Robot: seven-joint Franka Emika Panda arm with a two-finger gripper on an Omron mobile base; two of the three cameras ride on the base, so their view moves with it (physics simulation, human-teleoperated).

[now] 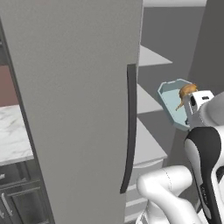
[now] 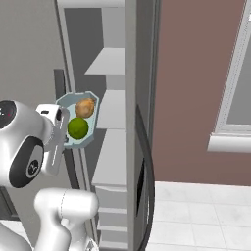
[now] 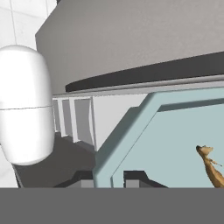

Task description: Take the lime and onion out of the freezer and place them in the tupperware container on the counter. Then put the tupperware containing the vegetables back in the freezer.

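My gripper [image 3: 109, 179] is shut on the rim of the pale blue tupperware container [image 3: 175, 144], one dark fingertip on each side of its wall. It holds the container [image 2: 73, 139] in the air, roughly level, in front of the open freezer [image 2: 112, 108] at the height of the middle shelves. Inside the container lie the orange-yellow onion [image 2: 86, 108] and, just below it, the green lime [image 2: 77, 128]. From the left side, the container [image 1: 173, 103] and onion [image 1: 188, 90] show past the freezer door [image 1: 70, 87], and the hand [image 1: 197, 105] hides the lime.
The freezer door's long dark handle [image 1: 130, 127] stands close to the left of the arm. The white marble counter [image 1: 13, 135] lies beyond the door, over dark cabinets [image 1: 22, 201]. A second door edge with a curved handle [image 2: 147, 166] bounds the opening on the right, with a reddish wall [image 2: 191, 73] behind.
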